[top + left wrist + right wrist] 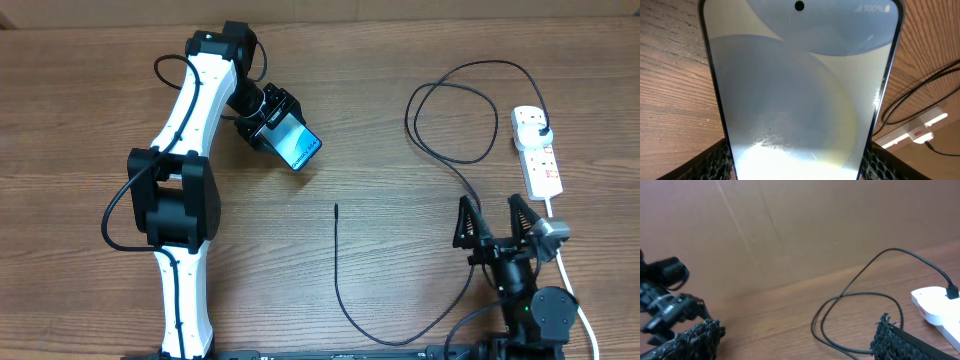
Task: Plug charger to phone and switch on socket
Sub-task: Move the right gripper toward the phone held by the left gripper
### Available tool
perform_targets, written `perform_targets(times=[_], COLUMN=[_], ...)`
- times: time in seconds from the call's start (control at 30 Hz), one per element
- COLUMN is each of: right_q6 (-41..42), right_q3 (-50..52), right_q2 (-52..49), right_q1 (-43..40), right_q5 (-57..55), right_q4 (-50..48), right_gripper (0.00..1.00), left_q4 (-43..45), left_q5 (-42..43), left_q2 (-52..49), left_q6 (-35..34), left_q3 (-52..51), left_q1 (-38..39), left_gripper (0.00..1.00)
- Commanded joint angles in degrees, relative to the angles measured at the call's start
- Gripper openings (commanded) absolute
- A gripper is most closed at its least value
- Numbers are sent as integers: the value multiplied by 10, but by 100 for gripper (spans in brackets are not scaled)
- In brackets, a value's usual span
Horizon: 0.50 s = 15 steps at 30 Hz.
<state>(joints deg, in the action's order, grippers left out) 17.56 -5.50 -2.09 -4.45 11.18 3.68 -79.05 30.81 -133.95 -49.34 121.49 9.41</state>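
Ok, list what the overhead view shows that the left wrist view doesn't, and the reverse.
Overhead only: the thin black charger cable's free tip and the right arm's open fingers. Left wrist only: the screen's camera hole and battery reading. Both: the slim blue-screened smartphone between the left fingers, the white power strip, and stretches of that cable.

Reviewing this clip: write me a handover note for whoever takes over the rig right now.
Left claw: shut on the phone, which is tilted, upper left of centre.
Right claw: open and empty, beside the socket's near end.
Charger: plug sits in the socket's far outlet; tip lies loose on the table, mid-scene.
Done: phone gripped, charger in socket.
Left: pick up the tip, plug it into the phone, switch the socket on. Switch state unreadable.
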Motion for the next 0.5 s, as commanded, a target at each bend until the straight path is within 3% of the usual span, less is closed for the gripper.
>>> perform_targets(times=[0.0,0.2,0.47], right_q6=[16,16,16], right_q3=[-75,-184,-341], right_q2=[-42,-204,-509], right_q1=[3,3,3], right_q5=[7,62,297], right_q4=[22,66,123], right_gripper=[100,100,100], left_q4=[0,0,0], left_q5=[12,12,12], left_q2=[2,2,2], left_q6=[-6,-6,-6], left_q3=[17,17,17], left_q1=[4,4,4], left_gripper=[4,4,4])
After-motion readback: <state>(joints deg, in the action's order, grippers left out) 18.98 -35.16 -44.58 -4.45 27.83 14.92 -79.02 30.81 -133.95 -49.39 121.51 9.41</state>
